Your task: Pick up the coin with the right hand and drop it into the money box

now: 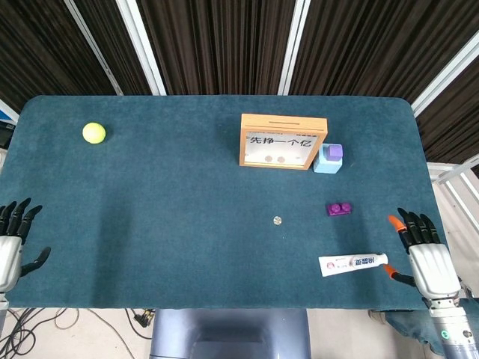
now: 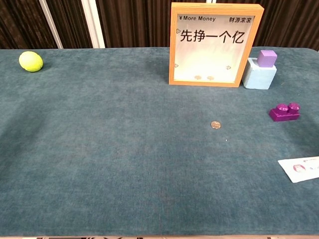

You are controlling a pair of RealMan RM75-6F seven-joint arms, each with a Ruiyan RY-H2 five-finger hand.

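Observation:
A small coin point(image 1: 277, 220) point(image 2: 215, 124) lies flat on the teal table, in front of the money box. The money box point(image 1: 283, 141) point(image 2: 215, 45) is a wooden frame with a clear front, standing upright at the back with a slot in its top edge and two coins inside. My right hand point(image 1: 423, 256) is open at the table's right front corner, fingers spread, far right of the coin. At the left front edge my left hand point(image 1: 13, 243) is open too. Neither hand shows in the chest view.
A purple brick point(image 1: 339, 209) point(image 2: 284, 112) lies right of the coin. A toothpaste tube point(image 1: 352, 263) point(image 2: 300, 169) lies just left of my right hand. A light blue block with a purple cube on it point(image 1: 328, 158) point(image 2: 260, 69) stands beside the box. A yellow-green ball point(image 1: 93, 132) point(image 2: 31, 61) sits far left.

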